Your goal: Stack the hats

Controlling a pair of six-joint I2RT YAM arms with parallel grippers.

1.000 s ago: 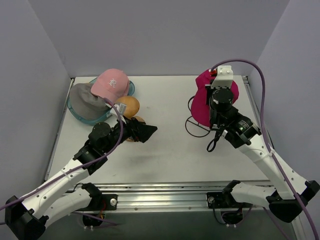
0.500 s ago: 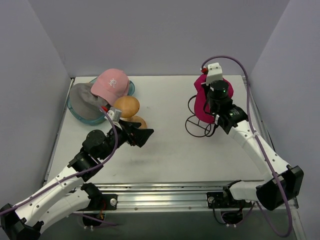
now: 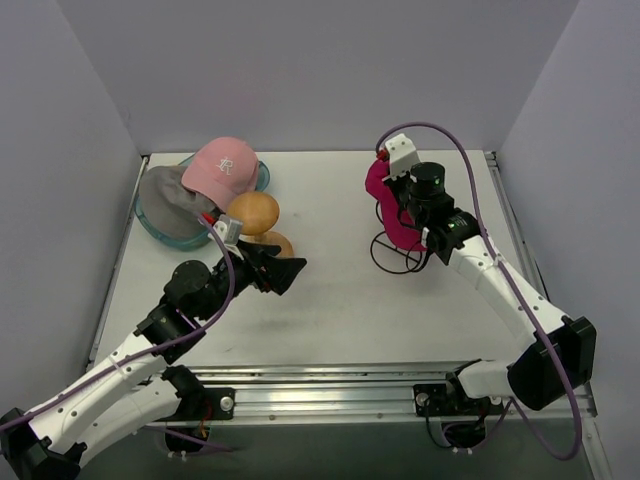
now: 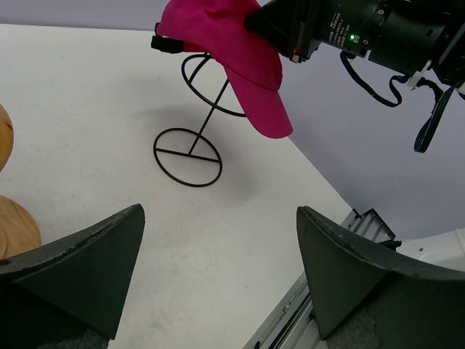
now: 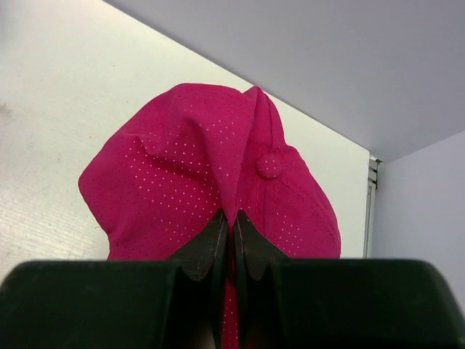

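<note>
My right gripper [image 3: 398, 205] is shut on a fold of the magenta cap [image 3: 383, 200] and holds it up over the left side of a black wire stand [image 3: 395, 250]. In the right wrist view the fingertips [image 5: 218, 233] pinch the cap's crown [image 5: 182, 167]. The light pink cap with a white logo [image 3: 226, 166] and the grey cap [image 3: 168, 200] lie in the teal tub [image 3: 165, 240] at the back left. My left gripper [image 3: 285, 270] is open and empty, high over the table; its view shows the magenta cap [image 4: 232, 43] ahead. No yellow-orange bucket hat is in view.
A round-topped wooden hat stand [image 3: 255, 212] is just beyond my left gripper, its base at the left edge of the left wrist view [image 4: 11, 225]. The wire stand [image 4: 190, 138] has a ring base on the table. Purple walls enclose three sides.
My right gripper has carried the magenta cap to the left and down. My left arm drew back slightly, then stayed still.
</note>
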